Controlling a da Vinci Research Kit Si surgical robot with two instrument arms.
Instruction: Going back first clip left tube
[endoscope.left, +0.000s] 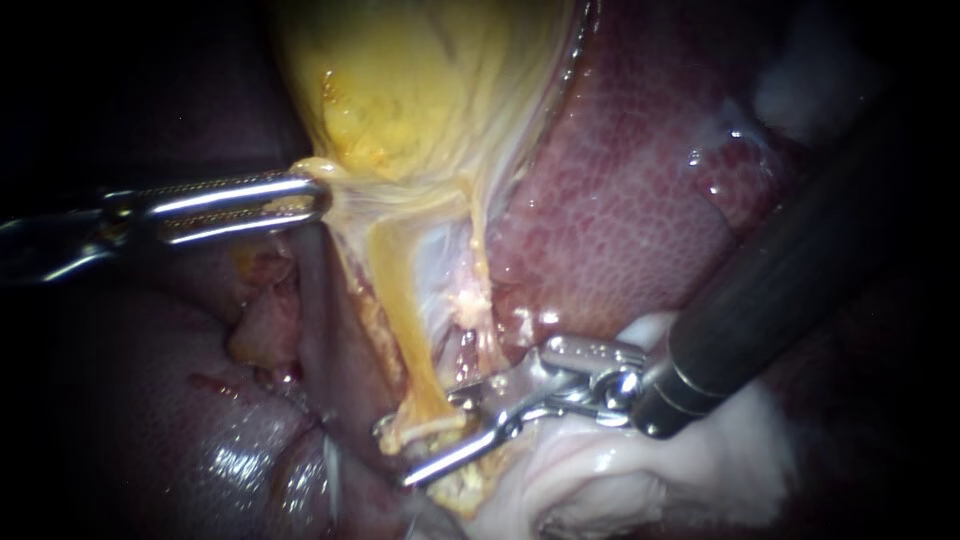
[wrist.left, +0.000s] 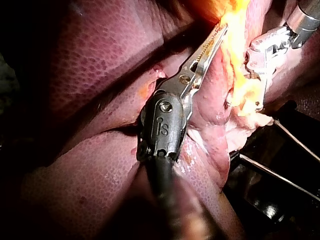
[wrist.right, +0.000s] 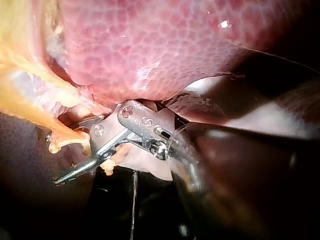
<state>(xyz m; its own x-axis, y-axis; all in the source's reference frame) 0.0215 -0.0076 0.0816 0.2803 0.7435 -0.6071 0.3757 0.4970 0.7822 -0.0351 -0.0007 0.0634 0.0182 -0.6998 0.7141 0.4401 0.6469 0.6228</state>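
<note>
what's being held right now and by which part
The left instrument grips the gallbladder at its narrow lower end. The right instrument holds nothing: its jaws stand open around the yellow tube.

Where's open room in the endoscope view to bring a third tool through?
Free: liver between gallbladder and the shaft of the right instrument; also liver below the left instrument. Crowded: foot of the tube, straddled by the right instrument's open jaws.
</note>
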